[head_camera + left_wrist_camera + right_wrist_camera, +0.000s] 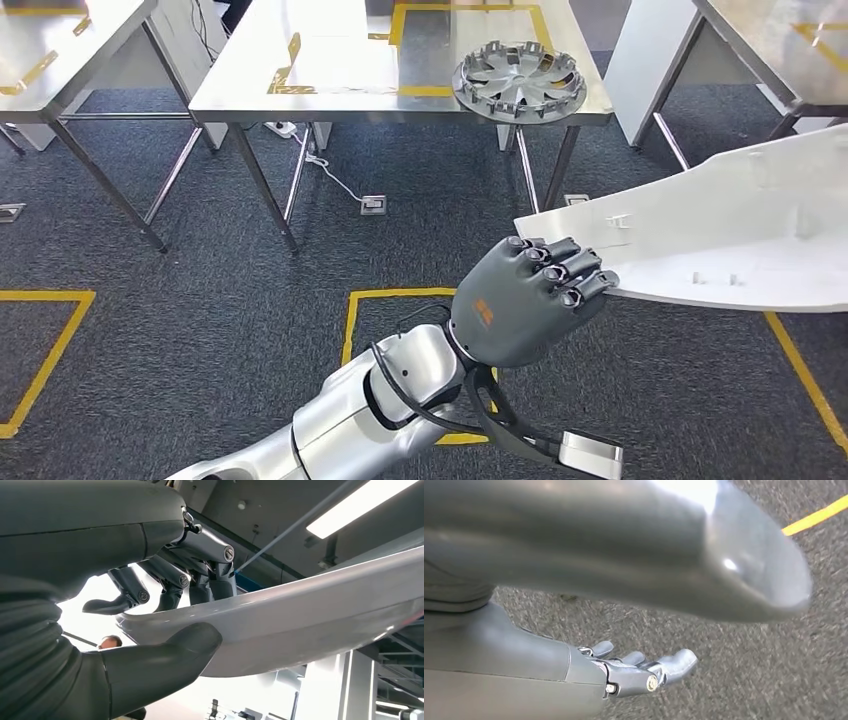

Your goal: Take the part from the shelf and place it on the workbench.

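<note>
The dark grey left hand point(530, 300) grips the near end of the long white moulded plastic part point(720, 240), held above grey carpet point(200, 300). The right hand point(639, 672) lies open, holding nothing. Beyond stands a steel workbench point(330, 70) bearing a silver hubcap point(518, 80).

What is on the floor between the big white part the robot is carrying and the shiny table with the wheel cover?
In the head view, dark carpet with a floor outlet lies between the white part and the table.
</note>
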`<state>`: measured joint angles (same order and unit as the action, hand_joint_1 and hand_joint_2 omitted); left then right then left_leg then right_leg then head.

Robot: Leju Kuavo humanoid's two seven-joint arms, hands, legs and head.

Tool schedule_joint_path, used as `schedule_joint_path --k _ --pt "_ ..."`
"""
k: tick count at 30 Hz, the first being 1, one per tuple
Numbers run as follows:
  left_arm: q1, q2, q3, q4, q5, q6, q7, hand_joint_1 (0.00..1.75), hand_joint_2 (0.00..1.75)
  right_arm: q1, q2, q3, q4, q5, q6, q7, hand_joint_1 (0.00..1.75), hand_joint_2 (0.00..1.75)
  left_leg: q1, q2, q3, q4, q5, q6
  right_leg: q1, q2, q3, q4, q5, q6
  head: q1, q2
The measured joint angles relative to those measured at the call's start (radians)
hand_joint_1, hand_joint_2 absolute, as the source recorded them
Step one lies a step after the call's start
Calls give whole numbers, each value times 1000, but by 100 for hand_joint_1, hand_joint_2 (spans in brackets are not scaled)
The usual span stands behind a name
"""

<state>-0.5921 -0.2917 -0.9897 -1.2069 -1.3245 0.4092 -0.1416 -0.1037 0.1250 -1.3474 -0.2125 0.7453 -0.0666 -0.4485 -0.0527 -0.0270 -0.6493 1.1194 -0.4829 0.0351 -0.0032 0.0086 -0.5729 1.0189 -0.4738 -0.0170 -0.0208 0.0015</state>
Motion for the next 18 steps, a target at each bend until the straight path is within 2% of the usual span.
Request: schedule_joint_path --k 2,3,4,5,7,8,9,10,11,12,15,18 --pt "-1 2 2 3 -2 1 3 175 175 0 -1 0 -1 1 0 0 0 0 24 8 -59 117 -58 -25 -10 -1 3 -1 -2 4 -3 0" --pt "0 3 3 5 -3 1 6 175 175 1 -1 0 -1 2 0 1 0 0 36 11 -83 160 -74 -36 -15 -2 4 0 -4 8 -3 0" --pt "1 5 3 8 -6 1 8 175 175 2 -1 0 -1 3 0 1 0 0 47 14 -93 174 -72 -47 -23 -2 6 0 -7 14 -3 0" --pt "2 6 4 11 -9 2 10 175 175 2 -1 1 -1 5 0 1 0 0 58 16 -85 151 -51 -58 -31 -3 9 1 -10 21 -3 0" --pt "2 7 4 13 -13 2 13 175 175 3 -1 2 -1 7 0 1 0 0 75 18 -29 27 19 -82 -46 -2 18 4 -20 40 -4 0" --pt "1 7 5 14 -14 3 13 175 175 2 -1 2 -1 8 0 0 0 0 78 19 -5 -30 32 -87 -51 -2 21 6 -24 50 -6 0" --pt "1 7 5 15 -14 4 13 175 175 1 -2 3 -1 8 0 0 0 0 78 20 11 -64 37 -84 -53 -1 22 7 -27 61 -9 0" --pt "1 8 5 16 -14 4 13 175 175 1 -2 3 -1 8 0 0 0 0 76 20 15 -75 33 -74 -52 -2 22 7 -30 71 -11 0" --pt "1 8 5 17 -14 5 13 175 175 1 -2 3 -1 8 0 0 0 0 74 20 14 -74 31 -61 -51 -2 23 7 -32 74 -13 0" --pt "2 7 6 18 -14 5 13 175 175 1 -2 3 -1 8 0 0 0 0 75 20 14 -72 40 -53 -50 -2 24 5 -33 69 -12 0" --pt "1 6 6 19 -14 7 13 175 175 1 -2 3 -1 8 0 0 0 0 75 17 14 -73 44 -41 -49 -3 33 -6 -28 45 -7 0" --pt "1 6 7 20 -17 8 14 175 175 1 -2 4 -1 13 0 -1 0 0 72 16 16 -73 40 -28 -50 -4 43 -22 -25 49 -6 0"
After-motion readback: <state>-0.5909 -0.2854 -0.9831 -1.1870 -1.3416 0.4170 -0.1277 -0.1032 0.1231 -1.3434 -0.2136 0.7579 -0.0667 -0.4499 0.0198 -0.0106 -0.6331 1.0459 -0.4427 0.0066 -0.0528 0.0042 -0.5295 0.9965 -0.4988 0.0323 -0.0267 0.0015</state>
